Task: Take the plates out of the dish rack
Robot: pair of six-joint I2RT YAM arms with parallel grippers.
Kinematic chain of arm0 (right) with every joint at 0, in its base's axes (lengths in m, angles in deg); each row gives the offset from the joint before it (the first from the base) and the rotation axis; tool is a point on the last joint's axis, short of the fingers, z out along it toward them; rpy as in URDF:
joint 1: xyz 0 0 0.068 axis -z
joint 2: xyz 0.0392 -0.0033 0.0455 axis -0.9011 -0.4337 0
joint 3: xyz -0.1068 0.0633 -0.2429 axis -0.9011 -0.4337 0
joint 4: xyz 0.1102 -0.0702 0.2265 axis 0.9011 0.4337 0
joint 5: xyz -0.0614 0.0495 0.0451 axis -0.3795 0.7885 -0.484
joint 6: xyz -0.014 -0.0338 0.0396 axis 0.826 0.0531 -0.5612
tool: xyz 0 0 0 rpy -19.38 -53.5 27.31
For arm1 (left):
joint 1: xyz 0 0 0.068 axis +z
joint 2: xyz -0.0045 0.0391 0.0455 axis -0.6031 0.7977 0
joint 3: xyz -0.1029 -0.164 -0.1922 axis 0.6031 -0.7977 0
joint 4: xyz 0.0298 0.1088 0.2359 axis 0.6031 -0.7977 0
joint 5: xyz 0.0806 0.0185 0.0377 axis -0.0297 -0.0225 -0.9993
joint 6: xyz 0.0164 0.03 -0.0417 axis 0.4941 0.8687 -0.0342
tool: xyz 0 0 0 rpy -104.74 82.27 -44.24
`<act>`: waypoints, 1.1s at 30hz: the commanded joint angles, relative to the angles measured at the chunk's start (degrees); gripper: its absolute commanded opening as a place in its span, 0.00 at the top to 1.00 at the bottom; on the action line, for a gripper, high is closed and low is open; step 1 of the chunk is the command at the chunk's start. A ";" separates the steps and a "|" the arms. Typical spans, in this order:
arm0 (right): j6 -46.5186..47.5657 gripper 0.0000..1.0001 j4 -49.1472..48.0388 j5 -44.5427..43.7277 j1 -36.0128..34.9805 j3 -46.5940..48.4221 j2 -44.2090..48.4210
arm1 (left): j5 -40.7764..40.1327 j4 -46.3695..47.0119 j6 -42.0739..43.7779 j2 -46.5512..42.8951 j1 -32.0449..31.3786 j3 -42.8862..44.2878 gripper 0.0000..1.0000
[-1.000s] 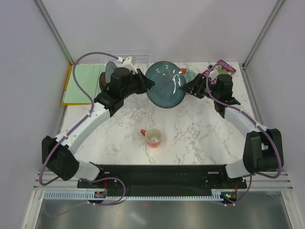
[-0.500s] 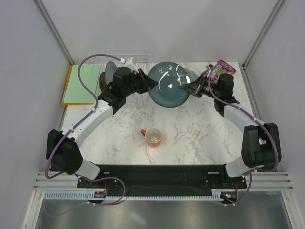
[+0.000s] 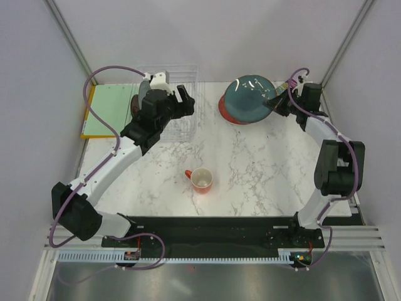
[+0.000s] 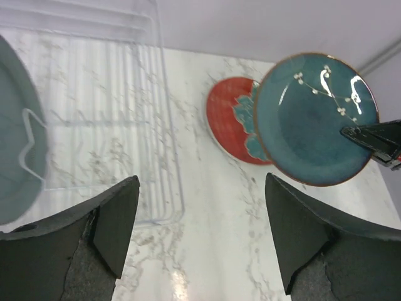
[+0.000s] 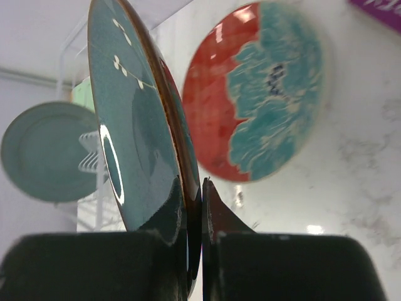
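Observation:
My right gripper (image 3: 274, 102) is shut on the rim of the dark teal plate (image 3: 249, 99), holding it tilted above the red plate with the teal splash (image 3: 226, 113), which lies flat on the table. In the right wrist view the jaws (image 5: 199, 188) pinch the dark teal plate (image 5: 125, 106) edge-on, with the red plate (image 5: 263, 94) behind. My left gripper (image 3: 189, 103) is open and empty beside the clear dish rack (image 3: 182, 72). The rack holds a grey-teal plate (image 3: 145, 89) and a smaller dark red one (image 3: 134, 106). The left wrist view shows the rack (image 4: 156, 125) and both freed plates.
An orange-red mug (image 3: 202, 180) stands on the marble table (image 3: 250, 169) in the middle. A flat green board (image 3: 106, 110) lies left of the rack. A purple packet (image 5: 376, 9) sits at the back right corner, near the right arm.
The dark teal plate passed from my left gripper to my right. The left opened and drew back toward the rack; the right shut on the rim and carried the plate rightward over the red plate.

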 commanded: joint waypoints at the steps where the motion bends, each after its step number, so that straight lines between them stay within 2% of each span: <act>1: -1.07 1.00 -3.48 1.70 0.08 10.46 -7.50 | -11.67 0.67 10.78 -3.35 0.02 -0.33 0.13; 9: -7.13 1.00 -9.55 2.49 0.08 19.69 -20.61 | -22.57 4.19 23.26 -2.12 0.29 -1.21 0.11; 13: -8.01 1.00 -9.72 3.72 0.08 25.31 -27.20 | -25.04 7.26 25.82 -2.12 0.37 -3.22 0.11; 20: -8.10 1.00 -8.23 4.42 -0.71 26.73 -30.56 | -26.27 10.43 27.84 -2.21 0.64 -4.90 0.06; 22: -7.57 0.77 -7.88 4.86 -0.97 26.47 -31.00 | -26.45 10.34 27.67 -2.03 0.73 -4.99 0.06; 25: -7.49 0.62 -7.00 5.91 -1.41 26.38 -31.70 | -26.19 9.82 26.88 -2.21 0.73 -5.16 0.05; 27: -6.96 0.48 -6.30 6.18 -1.85 26.03 -31.62 | -25.83 9.38 26.44 -2.47 0.73 -5.25 0.05; 29: -5.38 0.45 -5.25 5.66 -2.38 25.24 -31.18 | -25.66 9.11 26.44 -2.73 0.73 -5.43 0.05; 30: -4.68 0.37 -4.02 5.31 -2.47 24.54 -30.56 | -25.66 8.85 26.44 -2.73 0.73 -5.34 0.05; 33: 0.06 0.35 1.85 2.85 -3.08 25.14 -29.07 | -25.57 8.06 26.44 -3.17 0.73 -5.43 0.05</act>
